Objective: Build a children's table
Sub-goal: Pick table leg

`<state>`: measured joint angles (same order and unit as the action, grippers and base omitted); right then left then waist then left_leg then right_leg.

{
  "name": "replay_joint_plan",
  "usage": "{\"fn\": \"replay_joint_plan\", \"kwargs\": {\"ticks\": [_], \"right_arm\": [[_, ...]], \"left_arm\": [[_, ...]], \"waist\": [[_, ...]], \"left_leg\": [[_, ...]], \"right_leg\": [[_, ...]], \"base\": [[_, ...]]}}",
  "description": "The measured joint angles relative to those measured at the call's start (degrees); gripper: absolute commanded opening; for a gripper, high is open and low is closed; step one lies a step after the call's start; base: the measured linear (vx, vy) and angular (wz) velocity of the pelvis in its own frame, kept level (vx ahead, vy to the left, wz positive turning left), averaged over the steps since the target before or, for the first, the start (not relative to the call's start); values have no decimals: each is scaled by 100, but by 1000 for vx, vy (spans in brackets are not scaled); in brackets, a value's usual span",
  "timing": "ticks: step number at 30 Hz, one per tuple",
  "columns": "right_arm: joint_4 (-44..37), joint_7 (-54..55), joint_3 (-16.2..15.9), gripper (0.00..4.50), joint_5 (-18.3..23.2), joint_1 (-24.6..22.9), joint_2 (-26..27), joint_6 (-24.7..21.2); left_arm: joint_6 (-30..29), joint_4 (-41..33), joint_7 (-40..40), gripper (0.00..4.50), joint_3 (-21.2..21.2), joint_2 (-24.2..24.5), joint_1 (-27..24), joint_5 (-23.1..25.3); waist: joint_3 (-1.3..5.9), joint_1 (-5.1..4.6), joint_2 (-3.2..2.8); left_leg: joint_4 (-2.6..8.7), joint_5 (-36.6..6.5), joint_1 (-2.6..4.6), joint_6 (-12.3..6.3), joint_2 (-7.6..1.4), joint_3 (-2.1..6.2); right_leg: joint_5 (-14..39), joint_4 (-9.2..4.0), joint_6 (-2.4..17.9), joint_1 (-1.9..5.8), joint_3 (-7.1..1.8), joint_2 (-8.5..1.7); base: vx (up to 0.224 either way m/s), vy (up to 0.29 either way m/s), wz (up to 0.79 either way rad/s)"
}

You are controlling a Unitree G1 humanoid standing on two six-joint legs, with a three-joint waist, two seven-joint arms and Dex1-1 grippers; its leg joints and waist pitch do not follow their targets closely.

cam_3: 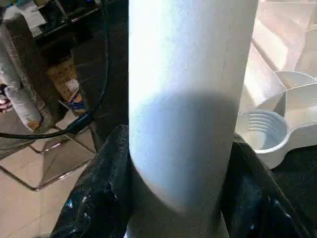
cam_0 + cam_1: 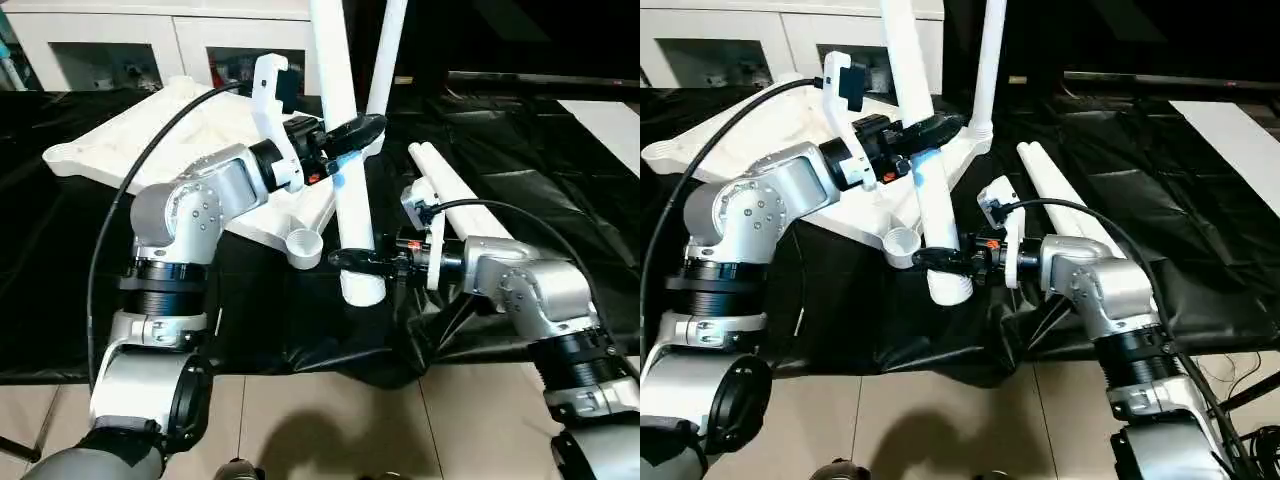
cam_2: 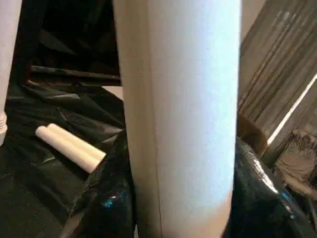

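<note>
Even indoor light from above leaves the head views clear, and the black sheet [image 2: 520, 170] shines with pale creases. The white leg [image 2: 352, 190] glares bright, nearly washed out up close in both wrist views, where it sits soft and blurred. A shadow bands its lower part in the right wrist view.

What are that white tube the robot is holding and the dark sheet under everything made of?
The leg, held by the left gripper and right gripper, looks like smooth, slightly glossy white plastic: even colour, a faint moulding seam, soft sheen. The black sheet is probably thin plastic film: it wrinkles and throws shiny highlights.
</note>
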<state>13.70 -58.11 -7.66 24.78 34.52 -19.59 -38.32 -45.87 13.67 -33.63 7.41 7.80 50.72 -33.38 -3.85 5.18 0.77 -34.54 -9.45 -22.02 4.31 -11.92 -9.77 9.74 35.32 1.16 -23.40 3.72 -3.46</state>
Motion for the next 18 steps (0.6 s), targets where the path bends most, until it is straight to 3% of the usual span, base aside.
{"fn": "replay_joint_plan", "kwargs": {"ticks": [2, 5, 11, 18], "right_arm": [[5, 27, -18, 189, -79, 1, 1, 138], [13, 8, -13, 259, -52, 8, 34, 203], [10, -309, 25, 303, 48, 263, -119, 124], [5, -721, -160, 306, 48, 282, -362, -41]], "left_arm": [[7, -20, -20, 190, 2, 7, -2, -28], [77, -150, -110, 183, -37, 28, -46, -26], [202, -193, -496, 179, -401, 225, -62, 111], [228, -201, -738, 178, -607, 273, -62, 172]], "waist": [[0, 3, 4], [1, -1, 10], [3, 5, 16], [1, 1, 28]], "left_leg": [[0, 0, 0, 0, 0, 0], [0, 0, 0, 0, 0, 0], [0, 0, 0, 0, 0, 0], [0, 1, -1, -1, 0, 0]], "right_leg": [[0, 0, 0, 0, 0, 0], [0, -1, 0, 0, 0, 0], [0, -1, -1, 1, 0, 0], [0, 0, 0, 1, 0, -1]], "base": [[0, 0, 0], [0, 0, 0], [0, 0, 0], [0, 0, 0]]}}
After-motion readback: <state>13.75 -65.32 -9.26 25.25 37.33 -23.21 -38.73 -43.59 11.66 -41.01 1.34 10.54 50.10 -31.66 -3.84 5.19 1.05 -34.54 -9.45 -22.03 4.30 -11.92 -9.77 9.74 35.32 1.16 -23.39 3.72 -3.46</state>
